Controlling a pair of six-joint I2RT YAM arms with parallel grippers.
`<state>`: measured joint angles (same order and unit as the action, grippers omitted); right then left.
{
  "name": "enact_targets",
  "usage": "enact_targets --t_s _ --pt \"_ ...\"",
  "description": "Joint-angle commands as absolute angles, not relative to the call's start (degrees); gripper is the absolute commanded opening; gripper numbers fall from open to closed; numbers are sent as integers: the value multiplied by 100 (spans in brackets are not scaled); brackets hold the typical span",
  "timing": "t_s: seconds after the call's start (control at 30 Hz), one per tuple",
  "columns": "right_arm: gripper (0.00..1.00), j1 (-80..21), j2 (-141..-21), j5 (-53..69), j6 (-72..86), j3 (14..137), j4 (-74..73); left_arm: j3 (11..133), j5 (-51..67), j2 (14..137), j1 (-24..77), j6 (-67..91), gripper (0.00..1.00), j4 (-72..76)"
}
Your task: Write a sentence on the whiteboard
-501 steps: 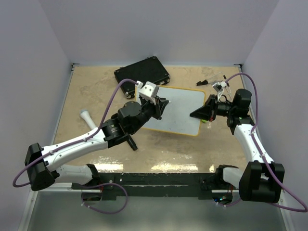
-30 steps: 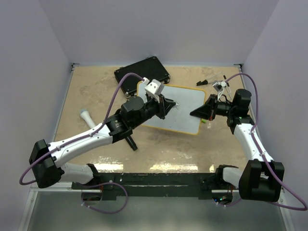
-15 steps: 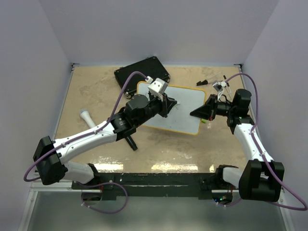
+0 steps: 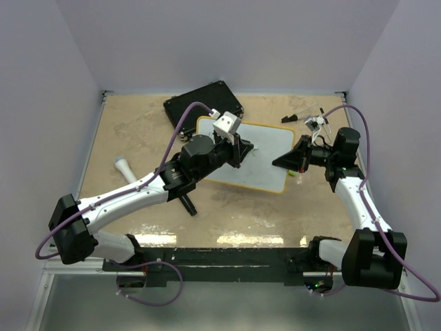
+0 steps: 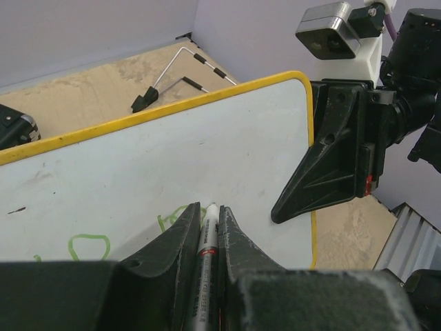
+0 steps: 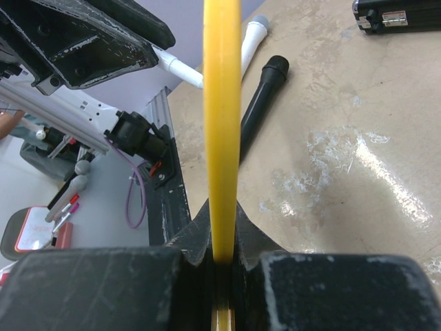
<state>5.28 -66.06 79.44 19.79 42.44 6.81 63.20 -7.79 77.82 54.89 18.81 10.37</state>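
Note:
The whiteboard [image 4: 265,155] with a yellow rim is held up off the table; it fills the left wrist view [image 5: 227,148]. My left gripper [image 4: 242,149] is shut on a white marker [image 5: 207,238], whose tip touches the board's face. Green scribbles of the sentence [image 5: 88,245] run left of the tip. My right gripper [image 4: 281,162] is shut on the board's right edge; in the right wrist view the yellow rim [image 6: 222,124] runs edge-on between the jaws. The right gripper's fingers [image 5: 331,165] show in the left wrist view, clamping the rim.
A black case [image 4: 204,103] lies behind the board at the far left. A black marker cap or tube [image 4: 186,204] and a white cylinder [image 4: 125,168] lie left of the board. A small black clip with wire [image 4: 293,116] lies at the far right.
Since one second ago my left gripper has moved a little right along the board with the marker. Over the last half second nothing moved visibly. The right arm has held still.

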Motion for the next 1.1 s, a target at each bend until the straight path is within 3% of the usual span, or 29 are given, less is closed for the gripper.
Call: enact_targets --t_s 0.0,1.07 --pt "0 519 -6556 8297 1925 4562 861 6539 -861 7796 5449 1749 0 1002" --pt "0 519 -6566 8279 1925 4579 853 6486 -431 7901 5458 2022 0 580"
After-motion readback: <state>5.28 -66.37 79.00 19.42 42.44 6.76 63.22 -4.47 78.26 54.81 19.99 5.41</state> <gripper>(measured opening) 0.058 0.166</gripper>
